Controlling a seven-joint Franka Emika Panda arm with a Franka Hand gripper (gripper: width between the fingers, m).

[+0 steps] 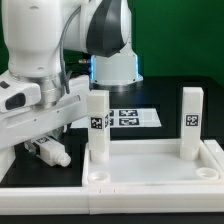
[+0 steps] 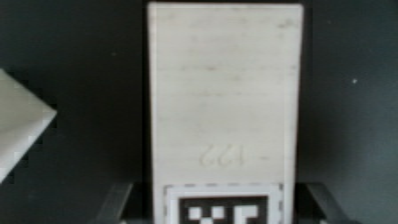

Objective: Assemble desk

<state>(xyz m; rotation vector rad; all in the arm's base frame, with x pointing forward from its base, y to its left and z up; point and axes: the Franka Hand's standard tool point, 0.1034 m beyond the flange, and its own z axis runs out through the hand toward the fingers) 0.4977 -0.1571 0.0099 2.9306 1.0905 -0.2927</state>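
Note:
The white rimmed tabletop panel (image 1: pixel 150 172) lies flat at the front. Two white post legs with square tags stand upright on it: one at its left corner (image 1: pixel 97 128) and one at its right corner (image 1: pixel 190 120). My gripper (image 1: pixel 86 116) reaches in from the exterior view's left and is closing on a third white leg, lying on the table. In the wrist view this leg (image 2: pixel 221 90) fills the middle, its tag (image 2: pixel 221 207) near my gripper (image 2: pixel 221 203). A dark finger (image 2: pixel 132 203) sits against each side of the leg.
The marker board (image 1: pixel 130 117) lies behind the legs on the black table. The third white leg lies on the table under my arm. A white edge (image 2: pixel 18 120) shows beside the leg in the wrist view. The robot base (image 1: pixel 112 60) stands behind.

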